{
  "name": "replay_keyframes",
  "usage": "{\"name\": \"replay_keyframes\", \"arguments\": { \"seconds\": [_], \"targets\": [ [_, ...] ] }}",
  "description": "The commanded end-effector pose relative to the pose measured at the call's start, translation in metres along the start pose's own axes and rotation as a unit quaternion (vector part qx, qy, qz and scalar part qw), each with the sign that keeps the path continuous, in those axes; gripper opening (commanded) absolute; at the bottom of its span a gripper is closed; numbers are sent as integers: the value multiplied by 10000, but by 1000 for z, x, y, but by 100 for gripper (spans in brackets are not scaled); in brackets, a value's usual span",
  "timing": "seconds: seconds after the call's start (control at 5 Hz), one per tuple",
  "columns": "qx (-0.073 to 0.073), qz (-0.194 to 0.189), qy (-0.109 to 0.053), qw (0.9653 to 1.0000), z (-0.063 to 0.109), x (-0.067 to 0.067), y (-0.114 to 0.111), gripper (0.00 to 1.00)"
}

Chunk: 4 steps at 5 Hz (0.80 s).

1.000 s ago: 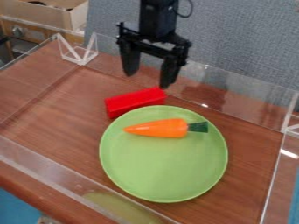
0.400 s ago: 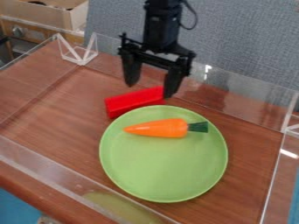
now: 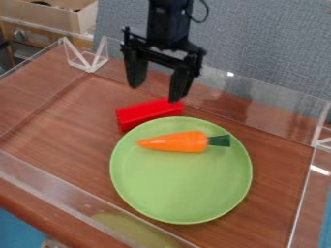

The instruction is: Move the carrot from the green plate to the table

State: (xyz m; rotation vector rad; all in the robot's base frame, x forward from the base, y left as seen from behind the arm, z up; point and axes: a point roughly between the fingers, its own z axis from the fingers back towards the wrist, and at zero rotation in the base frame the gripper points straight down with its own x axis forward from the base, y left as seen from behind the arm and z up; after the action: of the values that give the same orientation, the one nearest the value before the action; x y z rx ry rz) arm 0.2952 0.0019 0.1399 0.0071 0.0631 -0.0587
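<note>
Carrot (image 3: 181, 143): we find it lying on its side on the green plate (image 3: 181, 189), in the plate's far half, tapered tip toward the left of the view and dark green stub toward the right

Green plate: we see it flat on the table (image 3: 58, 116), toward the near side, the widest thing in view

Gripper (image 3: 158, 85): we read the claw as spread wide and empty, pointing straight down, hanging above the far part of the table behind the plate, well apart from the carrot

Red block (image 3: 150, 113): we note it lying on the table just beyond the plate's far rim, under and slightly in front of the claw

Step in hand: we judge the carrot not yet approached; the whole move remains to be done

Handling: we expect a light, stiff toy with a smooth and probably slippery skin, not fragile; being round, it may roll on the glossy plate if nudged

Where to take hold: we would close across the thick middle of the body, jaws set crosswise to its long axis, since the narrow tip offers little to grip

Clearance: we would keep the descent clear of the red block
</note>
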Motion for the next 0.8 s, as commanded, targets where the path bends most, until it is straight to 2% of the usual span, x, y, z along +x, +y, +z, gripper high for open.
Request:
{"name": "replay_keyframes", "arguments": {
  "seconds": [0.0,0.2,0.4,0.6],
  "targets": [
    [-45,-221,-423,9989,18,1,-3,100],
    [-76,-329,-338,9989,5,1,-7,100],
    [-47,-409,-334,9986,-2,3,-11,100],
    [-1,-100,-374,9993,-6,10,-5,100]
  ]
}}
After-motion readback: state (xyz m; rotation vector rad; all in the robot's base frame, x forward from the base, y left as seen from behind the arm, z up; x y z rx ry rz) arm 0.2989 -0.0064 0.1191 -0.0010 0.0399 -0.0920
